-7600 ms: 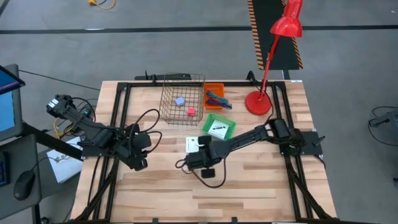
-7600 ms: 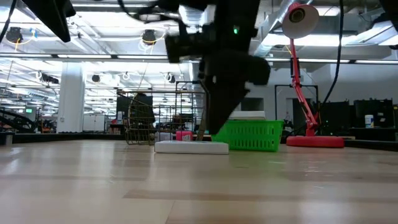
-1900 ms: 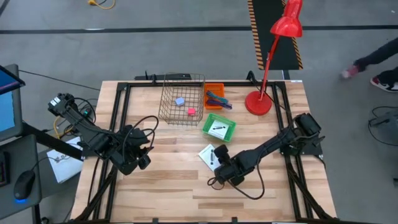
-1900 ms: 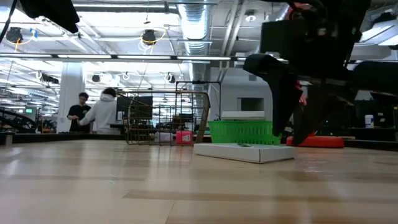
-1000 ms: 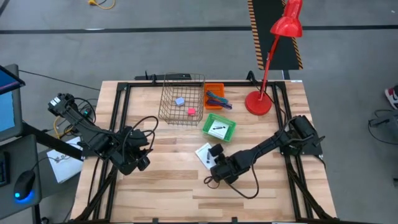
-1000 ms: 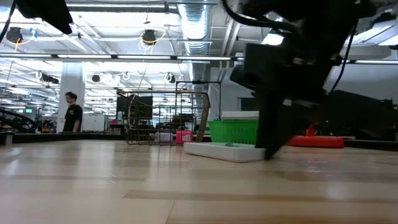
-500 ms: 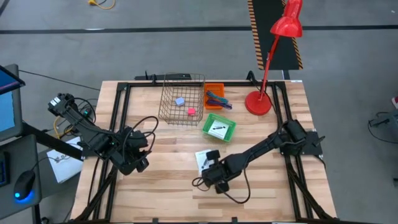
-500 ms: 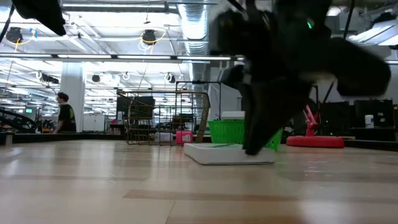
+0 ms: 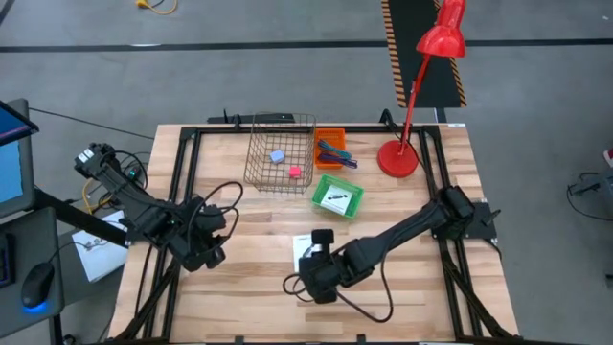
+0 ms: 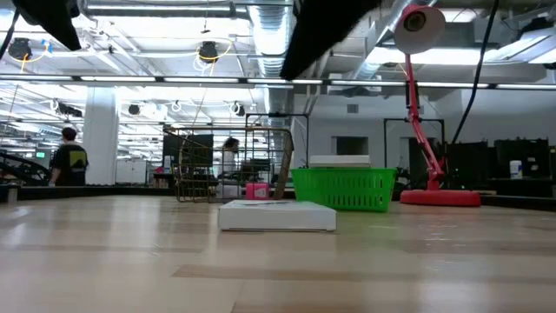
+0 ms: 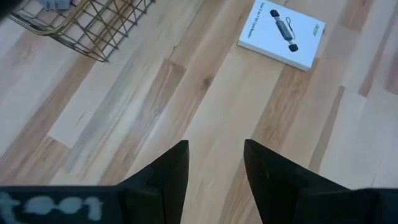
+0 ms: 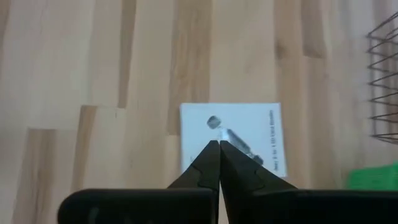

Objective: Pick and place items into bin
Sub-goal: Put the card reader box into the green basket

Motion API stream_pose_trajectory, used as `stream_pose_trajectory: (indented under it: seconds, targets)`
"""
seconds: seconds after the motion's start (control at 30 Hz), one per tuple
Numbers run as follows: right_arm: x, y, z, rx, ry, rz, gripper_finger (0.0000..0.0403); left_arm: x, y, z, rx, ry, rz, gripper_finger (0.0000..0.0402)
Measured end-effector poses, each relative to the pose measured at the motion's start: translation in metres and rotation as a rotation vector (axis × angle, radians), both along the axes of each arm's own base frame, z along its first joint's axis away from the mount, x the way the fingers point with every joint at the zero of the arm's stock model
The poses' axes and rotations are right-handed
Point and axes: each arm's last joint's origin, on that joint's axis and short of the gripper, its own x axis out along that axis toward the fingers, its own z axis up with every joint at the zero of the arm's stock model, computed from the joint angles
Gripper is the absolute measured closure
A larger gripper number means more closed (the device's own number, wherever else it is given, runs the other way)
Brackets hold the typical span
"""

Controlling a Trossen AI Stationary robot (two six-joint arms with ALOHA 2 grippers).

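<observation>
A flat white packet with dark print lies flat on the wood near the table's middle, also seen in the low view and the left wrist view. My right gripper hangs over the packet's near part, shut, its tips above the packet. The low view shows nothing touching the packet. My left gripper waits open at the table's left side, over bare wood. Another white packet lies in the green basket.
A wire basket at the far side holds a lilac cube and a pink cube. An orange tray with coloured sticks stands beside it. A red desk lamp stands at the far right. Bare wood lies toward the near edge.
My right gripper moved toward the table's left and near edge at table height, pushing the white packet, which slid left and turned square to the table's edges. The gripper then rose above the table, leaving the packet flat.
</observation>
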Motion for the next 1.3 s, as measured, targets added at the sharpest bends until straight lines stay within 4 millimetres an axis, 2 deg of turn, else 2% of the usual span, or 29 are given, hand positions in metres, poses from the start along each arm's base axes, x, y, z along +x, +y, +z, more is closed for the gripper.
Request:
stream_pose_trajectory:
  seconds: [0.13,0.33,0.43,0.63,0.8,0.93,1.07,1.23,1.3]
  targets:
    - [0.000,0.002,0.009,-0.020,-0.018,-0.007,0.0402,-0.002,-0.002,0.000,0.009,0.005,-0.024,0.0258]
    - [0.002,0.002,0.004,-0.006,-0.009,0.000,0.0396,-0.003,-0.003,0.000,0.017,0.002,-0.035,0.0258]
    - [0.006,0.003,0.005,0.052,-0.034,0.012,0.0370,-0.003,-0.003,0.000,0.022,0.004,-0.038,0.0258]
    - [0.010,-0.003,0.000,0.062,-0.042,-0.002,0.0281,-0.003,-0.003,0.000,0.031,0.008,-0.054,0.0258]
    - [0.023,-0.003,-0.033,0.047,0.005,0.012,0.0214,-0.003,-0.003,0.000,0.032,0.008,-0.054,0.0258]
    - [0.026,0.002,-0.064,0.001,0.067,-0.001,0.0187,-0.003,-0.003,0.000,0.031,0.009,-0.054,0.0258]
    - [0.027,0.000,-0.085,-0.046,0.116,-0.046,0.0187,-0.004,-0.004,0.000,0.021,0.017,-0.059,0.0258]
    - [0.032,-0.002,-0.119,-0.076,0.190,-0.052,0.0202,-0.004,-0.004,0.000,0.017,0.020,-0.060,0.0258]
    - [0.031,0.000,-0.126,-0.081,0.213,-0.047,0.0209,-0.004,-0.004,0.000,0.016,0.020,-0.060,0.0258]
